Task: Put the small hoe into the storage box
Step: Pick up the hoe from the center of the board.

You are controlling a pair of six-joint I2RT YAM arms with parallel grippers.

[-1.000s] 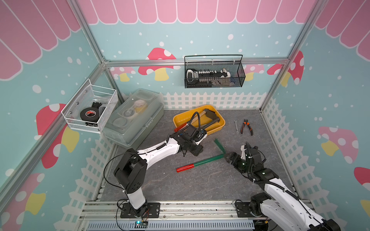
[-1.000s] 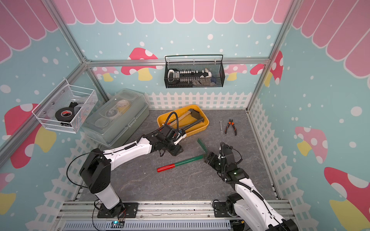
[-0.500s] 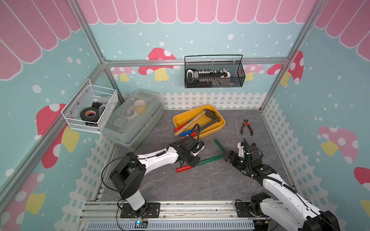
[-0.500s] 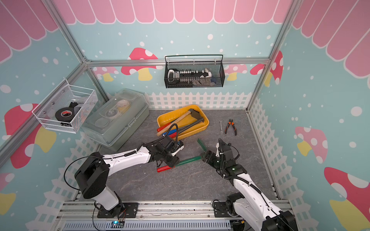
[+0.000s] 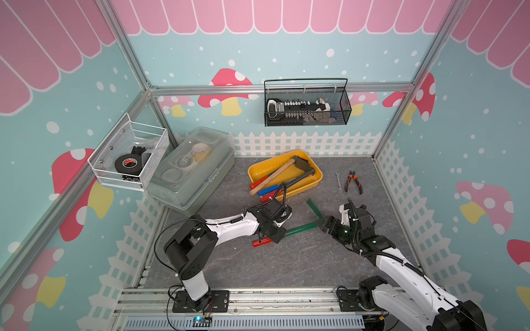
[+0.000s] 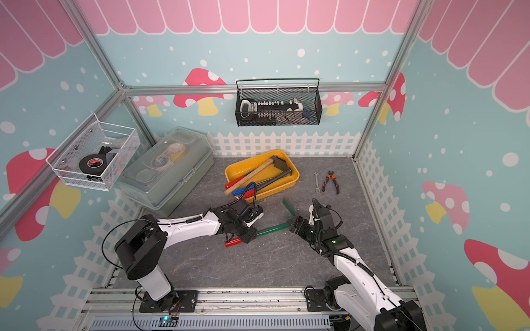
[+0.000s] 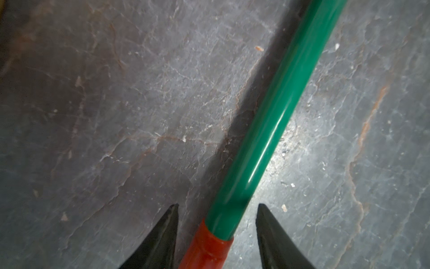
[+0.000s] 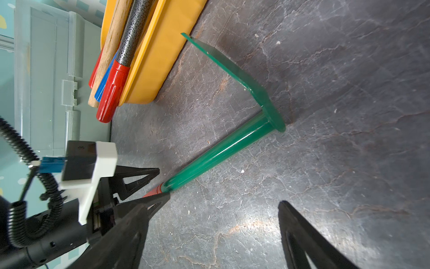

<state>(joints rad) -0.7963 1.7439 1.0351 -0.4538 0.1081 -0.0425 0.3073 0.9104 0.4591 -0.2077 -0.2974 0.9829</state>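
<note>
The small hoe (image 5: 304, 227) (image 6: 271, 229) lies flat on the grey table, with a green shaft, a green blade and a red grip. My left gripper (image 5: 268, 238) (image 6: 242, 239) (image 7: 217, 205) is open and straddles the hoe (image 7: 267, 130) where the red grip meets the shaft, with a gap on each side. My right gripper (image 5: 328, 225) (image 6: 296, 225) (image 8: 215, 202) stands open and empty beside the blade end, which lies ahead of it (image 8: 216, 158). The yellow storage box (image 5: 304, 187) (image 6: 282, 186) (image 8: 162, 58) sits just behind the hoe.
Hammers and other handled tools lie in the box, their handles (image 5: 265, 186) sticking out over its near-left end. Pliers (image 5: 353, 182) and a small wrench (image 5: 339, 182) lie at the back right. A grey lidded box (image 5: 192, 169) stands at the left. Two mesh baskets (image 5: 307, 107) (image 5: 129, 157) hang on the walls.
My left gripper has moved from beside the yellow box toward the front and come down over the hoe's handle. The right gripper shifted slightly toward the blade. The hoe has not moved.
</note>
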